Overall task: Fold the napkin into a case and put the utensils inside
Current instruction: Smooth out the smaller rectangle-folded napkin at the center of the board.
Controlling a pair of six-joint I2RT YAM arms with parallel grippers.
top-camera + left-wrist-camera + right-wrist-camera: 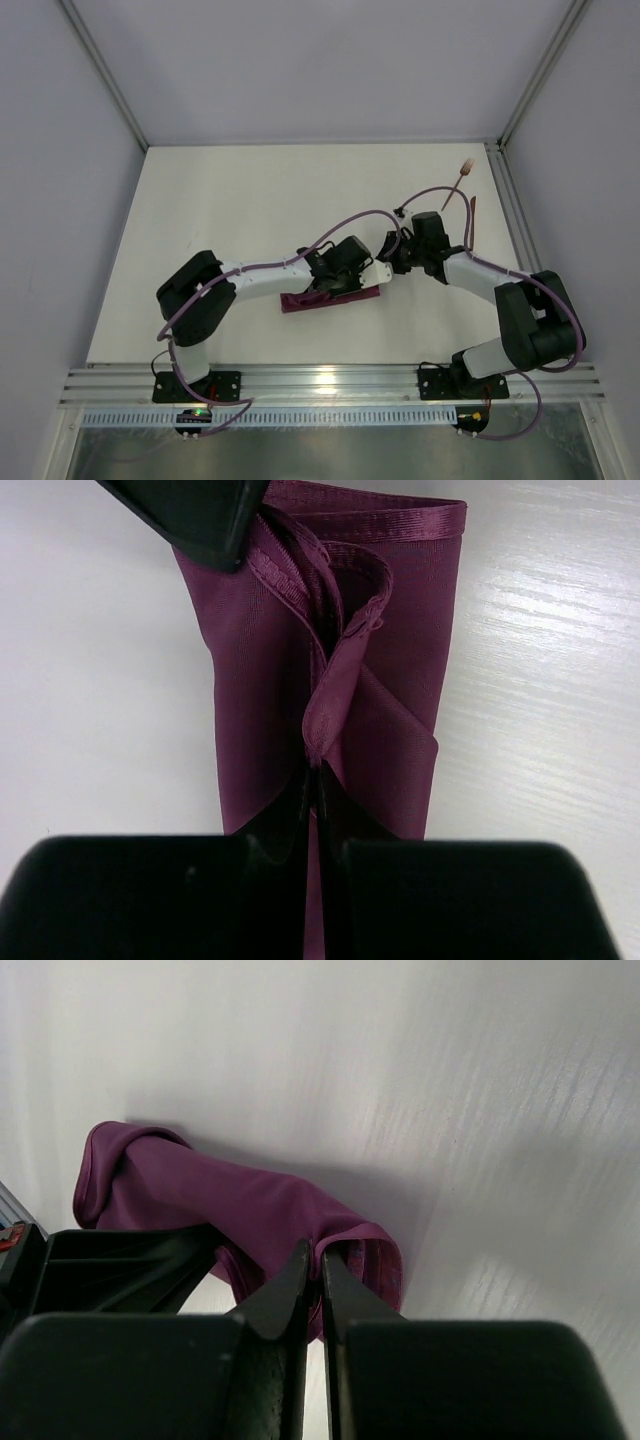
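The plum-purple napkin (345, 298) lies as a narrow folded strip on the table in front of both arms. My left gripper (325, 288) is shut on a raised fold of the cloth (345, 680), pinched at the fingertips (318, 776). My right gripper (383, 274) is shut on the hem at the strip's right end (318, 1257); the napkin (230, 1200) runs away to the left of it. The copper-brown fork (461, 180) and knife (472, 222) lie at the far right of the table, apart from both grippers.
A metal rail (510, 210) runs along the table's right edge just beyond the utensils. In the left wrist view a black finger of the right gripper (200, 515) sits at the strip's far end. Purple cables (350, 222) arch over both arms.
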